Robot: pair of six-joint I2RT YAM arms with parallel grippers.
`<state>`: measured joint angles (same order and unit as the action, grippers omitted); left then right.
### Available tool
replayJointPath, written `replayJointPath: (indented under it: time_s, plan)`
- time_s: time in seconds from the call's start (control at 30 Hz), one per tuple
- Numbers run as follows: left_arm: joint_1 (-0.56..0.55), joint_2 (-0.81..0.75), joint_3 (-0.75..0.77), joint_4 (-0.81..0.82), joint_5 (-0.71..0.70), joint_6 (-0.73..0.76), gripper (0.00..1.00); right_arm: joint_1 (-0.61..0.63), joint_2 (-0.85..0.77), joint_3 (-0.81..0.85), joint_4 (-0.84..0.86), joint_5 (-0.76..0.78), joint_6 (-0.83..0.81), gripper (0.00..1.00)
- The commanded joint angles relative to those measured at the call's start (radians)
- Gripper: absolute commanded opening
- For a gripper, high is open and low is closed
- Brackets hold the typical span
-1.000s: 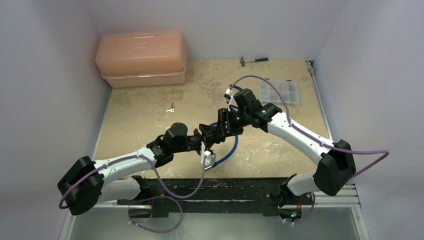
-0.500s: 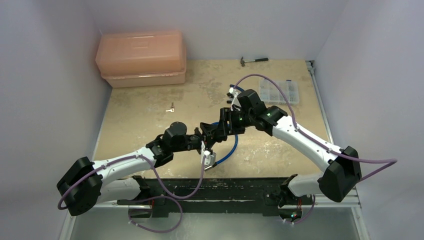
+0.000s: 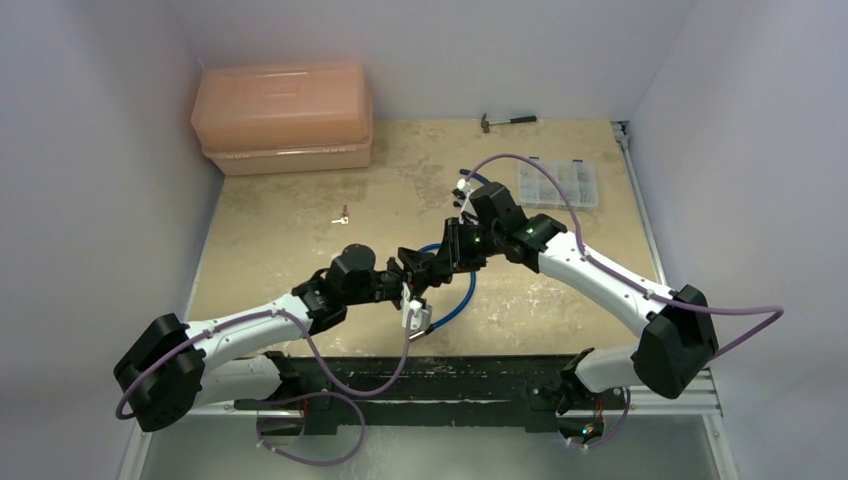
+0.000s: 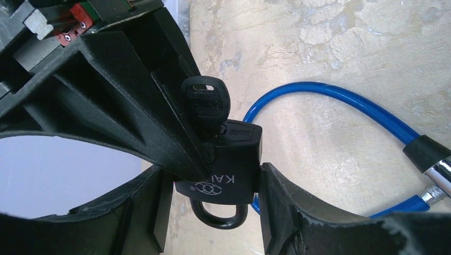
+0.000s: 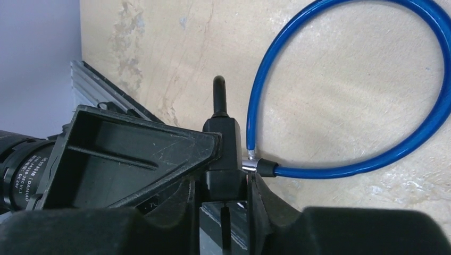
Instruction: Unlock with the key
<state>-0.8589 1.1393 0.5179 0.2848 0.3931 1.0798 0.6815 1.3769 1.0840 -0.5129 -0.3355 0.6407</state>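
Left wrist view: small black-headed key [image 4: 205,103], flat slotted head, sits in the keyway end of small black padlock [image 4: 228,170]. Beige bench [image 4: 330,53] lies open rightward past blue cable loop [image 4: 345,101]. Padlock sides clamped by left fingers [image 4: 143,212] below the key; right fingers [image 5: 159,223] flank the head, apparently pinching the padlock's body.

Pale lavender walls [image 3: 90,150] box in a mottled beige tabletop [image 3: 290,230], evenly lit, black rail [image 3: 480,375] along its near edge.

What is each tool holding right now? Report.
Left tool: closed on the padlock.
Right tool: closed on the padlock's body, with the key sitting in it.
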Motion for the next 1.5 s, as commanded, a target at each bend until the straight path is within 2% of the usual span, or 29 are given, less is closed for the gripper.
replayJointPath:
  time_s: [0.0, 0.03, 0.1, 0.23, 0.37, 0.4, 0.43, 0.5, 0.67, 0.77, 0.83, 0.9, 1.0, 1.17, 1.33, 1.47]
  plan:
    - [-0.03, -0.035, 0.072, 0.207, 0.158, -0.003, 0.0, -0.02, 0.011, -0.025, 0.122, 0.122, 0.0, 0.0]
    - [-0.031, -0.034, 0.071, 0.215, 0.147, -0.014, 0.0, -0.019, -0.002, -0.034, 0.126, 0.121, -0.002, 0.0]
    - [-0.029, -0.031, 0.068, 0.231, 0.129, -0.039, 0.09, -0.019, -0.028, -0.049, 0.133, 0.114, 0.003, 0.0]
    - [-0.027, -0.042, 0.059, 0.294, 0.094, -0.139, 0.43, -0.021, -0.088, -0.067, 0.119, 0.169, 0.016, 0.0]
    - [-0.026, -0.055, 0.06, 0.378, 0.065, -0.272, 0.67, -0.022, -0.156, -0.082, 0.103, 0.236, 0.025, 0.0]
    - [-0.026, -0.059, 0.064, 0.395, 0.05, -0.315, 0.75, -0.022, -0.174, -0.085, 0.1, 0.259, 0.025, 0.0]
    - [-0.027, -0.064, 0.07, 0.402, 0.035, -0.351, 0.88, -0.022, -0.192, -0.089, 0.099, 0.281, 0.025, 0.0]
    - [-0.027, -0.076, 0.099, 0.399, 0.016, -0.437, 0.94, -0.023, -0.239, -0.098, 0.108, 0.318, 0.025, 0.0]
    - [-0.025, -0.084, 0.199, 0.399, -0.148, -0.776, 0.99, -0.03, -0.335, -0.112, 0.142, 0.394, 0.028, 0.0]
    - [-0.025, -0.054, 0.33, 0.278, -0.284, -0.978, 0.99, -0.034, -0.389, -0.109, 0.173, 0.413, 0.021, 0.0]
    - [-0.021, -0.036, 0.423, 0.184, -0.31, -1.109, 0.99, -0.035, -0.431, -0.109, 0.206, 0.432, 0.016, 0.0]
    - [-0.013, -0.036, 0.477, 0.131, -0.314, -1.261, 0.99, -0.037, -0.477, -0.115, 0.243, 0.455, 0.014, 0.0]
    - [-0.011, -0.066, 0.475, 0.165, -0.299, -1.443, 0.99, -0.04, -0.559, -0.141, 0.325, 0.475, 0.017, 0.0]
    - [-0.009, -0.084, 0.466, 0.185, -0.271, -1.711, 0.93, -0.039, -0.718, -0.237, 0.555, 0.413, 0.048, 0.0]
    - [-0.007, -0.092, 0.411, 0.334, -0.192, -1.865, 0.9, -0.04, -0.785, -0.285, 0.728, 0.275, 0.097, 0.0]
    - [-0.006, -0.07, 0.408, 0.412, -0.145, -1.917, 0.82, -0.039, -0.81, -0.294, 0.804, 0.221, 0.097, 0.0]
